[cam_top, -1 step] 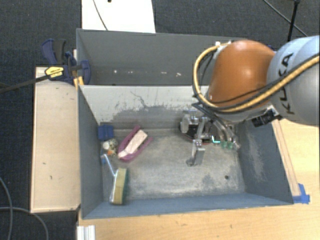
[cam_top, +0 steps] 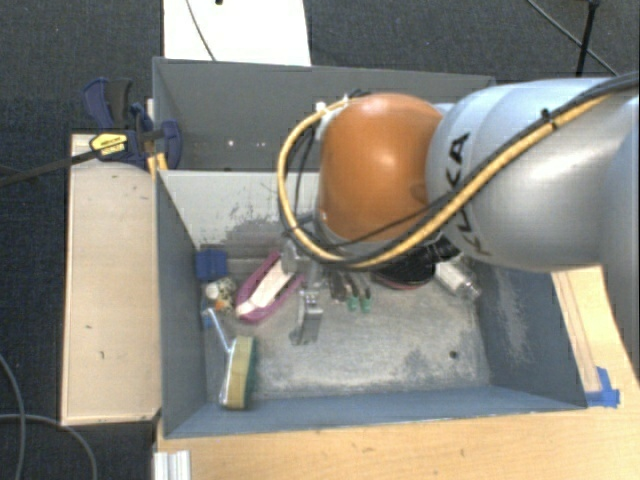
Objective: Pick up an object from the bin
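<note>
The hand hangs low in the left half of the grey bin, its metal tip near the scuffed floor; whether it is wide or narrow I cannot tell, and nothing shows held in it. Just beside it, at its ten o'clock, lies a pink-and-white piece, tilted; whether they touch I cannot tell. At the hand's three o'clock, close by, sit small green bits.

Farther out at nine o'clock, along the left wall, stand a blue block and a small pale thing below it. A yellow-green sponge lies on edge at seven o'clock. A silvery cylinder lies well apart at two o'clock.

The bin's floor is bare and speckled toward five o'clock. Pale boards border the bin at left, front and right, with dark carpet beyond at the left and back.

The silver arm enters from three o'clock, its orange cover above the hand, a yellow cable looped around it.
</note>
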Robot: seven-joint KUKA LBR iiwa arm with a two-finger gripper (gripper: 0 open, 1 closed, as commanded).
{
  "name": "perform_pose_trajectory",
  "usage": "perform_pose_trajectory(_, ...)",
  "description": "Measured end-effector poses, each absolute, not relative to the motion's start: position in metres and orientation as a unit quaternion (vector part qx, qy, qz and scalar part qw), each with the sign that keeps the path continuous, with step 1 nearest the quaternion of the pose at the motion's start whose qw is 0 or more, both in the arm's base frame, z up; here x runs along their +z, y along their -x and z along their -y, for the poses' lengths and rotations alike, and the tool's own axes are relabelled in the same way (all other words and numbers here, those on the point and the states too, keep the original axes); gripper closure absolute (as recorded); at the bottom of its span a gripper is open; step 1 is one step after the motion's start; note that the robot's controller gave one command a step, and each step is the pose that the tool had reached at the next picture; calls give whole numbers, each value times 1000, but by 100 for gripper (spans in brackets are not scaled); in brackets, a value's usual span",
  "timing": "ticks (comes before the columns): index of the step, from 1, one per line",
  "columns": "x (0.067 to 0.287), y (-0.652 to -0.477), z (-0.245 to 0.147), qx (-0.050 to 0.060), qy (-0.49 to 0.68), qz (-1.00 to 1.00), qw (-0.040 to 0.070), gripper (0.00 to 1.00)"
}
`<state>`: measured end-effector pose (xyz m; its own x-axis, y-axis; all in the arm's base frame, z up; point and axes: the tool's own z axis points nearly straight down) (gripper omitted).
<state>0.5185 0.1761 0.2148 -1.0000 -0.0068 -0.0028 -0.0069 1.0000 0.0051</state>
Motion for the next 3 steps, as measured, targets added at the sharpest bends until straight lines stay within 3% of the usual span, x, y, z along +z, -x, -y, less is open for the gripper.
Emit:
perform_pose_trajectory(1, 71, -545, -232, 0, 204, -979, 1, 0)
perform_pose_trajectory(2, 73, -497, -256, 1, 290, -957, 5, 0)
perform_pose_trajectory(3, 76, -496, -259, 4, 287, -958, 6, 100)
